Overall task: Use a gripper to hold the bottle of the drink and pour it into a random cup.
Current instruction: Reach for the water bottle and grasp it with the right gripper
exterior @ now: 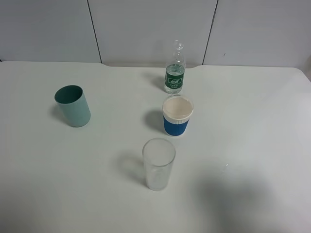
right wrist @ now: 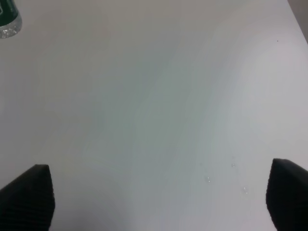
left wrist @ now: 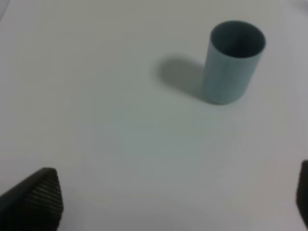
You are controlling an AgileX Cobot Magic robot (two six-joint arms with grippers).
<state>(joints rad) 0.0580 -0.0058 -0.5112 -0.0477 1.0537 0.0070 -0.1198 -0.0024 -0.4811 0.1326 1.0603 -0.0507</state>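
Barely started, by the look of it. On the left: left hand with fingers wide apart, holding nothing, above the worktop near a green cup. Toward the middle: a tall clear glass, standing up, looking empty. Just right of that and further back: the bottle, upright near the back edge of the worktop, not touched. In front of it, close by but not touching: the blue cup, upright, with nothing to see inside. On the right: right hand, fingers wide apart too, holding nothing, well away from the bottle. Left to do: reach over, grab the bottle, lift, tip over a cup, pour.
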